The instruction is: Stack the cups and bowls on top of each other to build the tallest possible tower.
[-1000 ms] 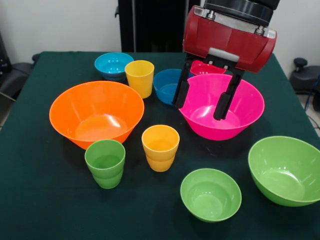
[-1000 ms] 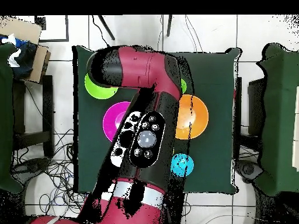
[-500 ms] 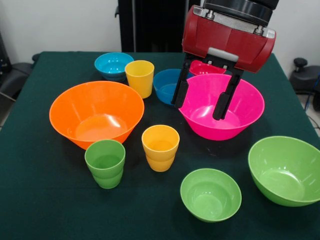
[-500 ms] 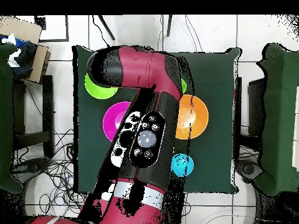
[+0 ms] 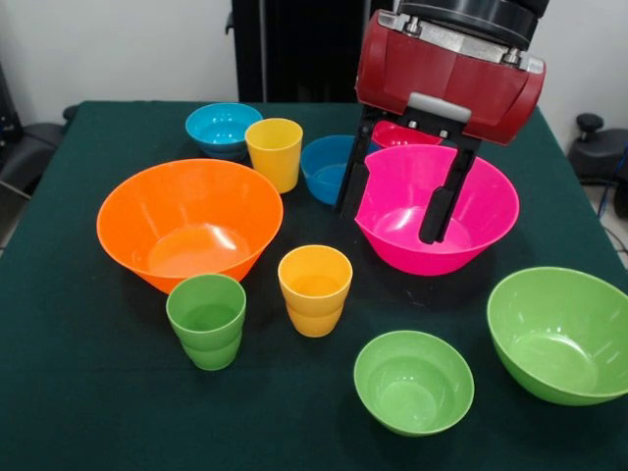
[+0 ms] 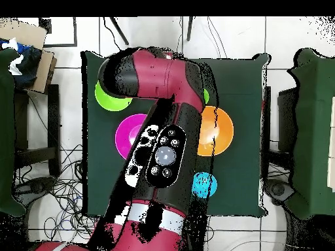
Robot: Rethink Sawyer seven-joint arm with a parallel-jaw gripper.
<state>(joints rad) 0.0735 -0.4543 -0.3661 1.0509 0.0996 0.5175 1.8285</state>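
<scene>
My gripper [image 5: 392,211] hangs open high above the table, nearer the front camera than the large hot pink bowl [image 5: 483,211]. Both fingers are up in the air, neither inside the bowl. A red-pink small bowl [image 5: 397,132] peeks out behind it, and a darker blue bowl [image 5: 326,167] stands just to its left. The large orange bowl [image 5: 186,221] sits at the left, with the light blue bowl [image 5: 223,126] and yellow cup [image 5: 274,152] behind it. The green cup [image 5: 206,319] and orange-yellow cup [image 5: 314,289] stand in front. In the overhead view the arm hides the gripper.
A small lime green bowl [image 5: 412,381] and a large lime green bowl [image 5: 559,334] stand at the front right of the dark green table [image 5: 88,392]. In the overhead view the arm [image 6: 163,131] covers the table's middle, with the pink bowl [image 6: 126,134] and orange bowl [image 6: 221,131] showing beside it.
The gripper has risen very slightly, high above the table. The bowls and cups stand where they were.
</scene>
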